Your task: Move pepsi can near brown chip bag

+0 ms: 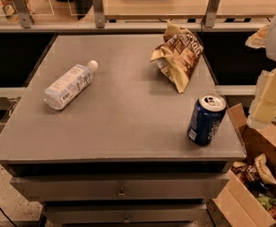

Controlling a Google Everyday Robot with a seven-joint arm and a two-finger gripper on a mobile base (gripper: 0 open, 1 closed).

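Observation:
The pepsi can [205,119] is dark blue with a silver top. It stands upright near the front right corner of the grey table [119,122]. The brown chip bag [178,56], wrinkly with pale yellow edges, sits at the back right of the table, well behind the can. My gripper [265,103] shows as pale yellow and white parts at the right edge of the view. It is off the table, to the right of the can and higher up, and touches nothing.
A clear plastic water bottle [69,85] lies on its side at the table's left. An open cardboard box [251,145] with small snack packets [254,171] stands on the floor at the right. Drawers sit under the tabletop. A glass-railed counter runs behind.

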